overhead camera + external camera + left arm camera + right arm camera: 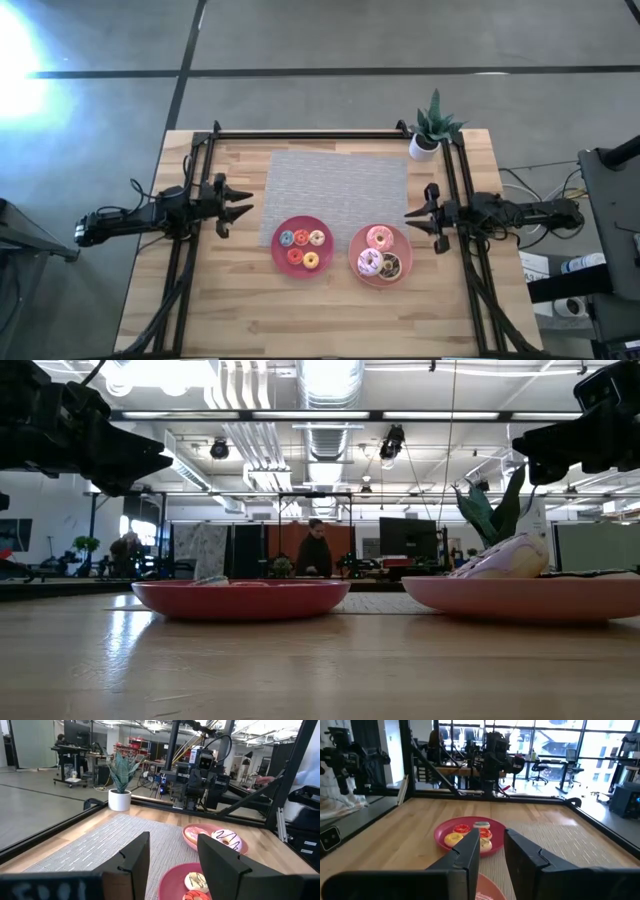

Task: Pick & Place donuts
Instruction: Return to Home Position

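Two round pink plates lie on the wooden table near its middle. The left plate (301, 247) carries several tiny donuts (302, 238) in orange, yellow, red and blue, also seen in the right wrist view (461, 828). The right plate (380, 254) carries three larger donuts: a pink one (379, 237), a pale sprinkled one (369, 262) and a brown-iced one (392, 265). My left gripper (243, 210) hovers open above the table, left of the left plate. My right gripper (412, 216) hovers open just right of the right plate's far edge.
A grey woven placemat (340, 190) lies beyond the plates. A small potted plant (430, 128) stands at the table's far right corner. Black frame rails (330, 135) run along the far and side edges. Bare wood lies in front of the plates. People show in the room behind.
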`<state>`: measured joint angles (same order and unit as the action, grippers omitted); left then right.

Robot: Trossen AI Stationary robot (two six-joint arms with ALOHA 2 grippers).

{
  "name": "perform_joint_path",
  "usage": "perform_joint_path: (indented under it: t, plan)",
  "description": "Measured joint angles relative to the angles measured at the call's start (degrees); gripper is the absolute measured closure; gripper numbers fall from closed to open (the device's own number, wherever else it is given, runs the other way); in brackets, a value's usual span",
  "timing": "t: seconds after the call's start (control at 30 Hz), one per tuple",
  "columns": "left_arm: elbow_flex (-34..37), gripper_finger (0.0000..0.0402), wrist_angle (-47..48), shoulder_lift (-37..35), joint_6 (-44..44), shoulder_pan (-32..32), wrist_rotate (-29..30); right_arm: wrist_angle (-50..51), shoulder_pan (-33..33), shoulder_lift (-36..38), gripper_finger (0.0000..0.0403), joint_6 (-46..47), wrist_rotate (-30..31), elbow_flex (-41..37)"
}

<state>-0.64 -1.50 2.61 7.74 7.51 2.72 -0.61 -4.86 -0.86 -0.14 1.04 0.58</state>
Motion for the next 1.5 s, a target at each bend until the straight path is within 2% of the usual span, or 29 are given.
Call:
perform_joint_path:
  t: [0.23, 0.6, 1.17, 1.5]
  plan:
    - [0.00, 0.0262, 0.00, 0.02, -0.01, 0.00, 0.00, -0.03, 0.00, 0.00, 0.0319, 0.13, 0.02, 0.00]
    - [-0.02, 0.0262, 0.02, 0.02, -0.01, 0.00, 0.04, -0.05, 0.00, -0.02, 0.0335, 0.13, 0.06, 0.00]
    - [-0.02, 0.0262, 0.02, 0.01, 0.00, 0.01, 0.23, -0.07, 0.00, -0.02, 0.0316, 0.12, 0.15, -0.04]
    - [-0.02, 0.0262, 0.02, 0.00, -0.01, 0.00, 0.22, -0.06, 0.00, -0.02, 0.0331, 0.11, 0.13, -0.04]
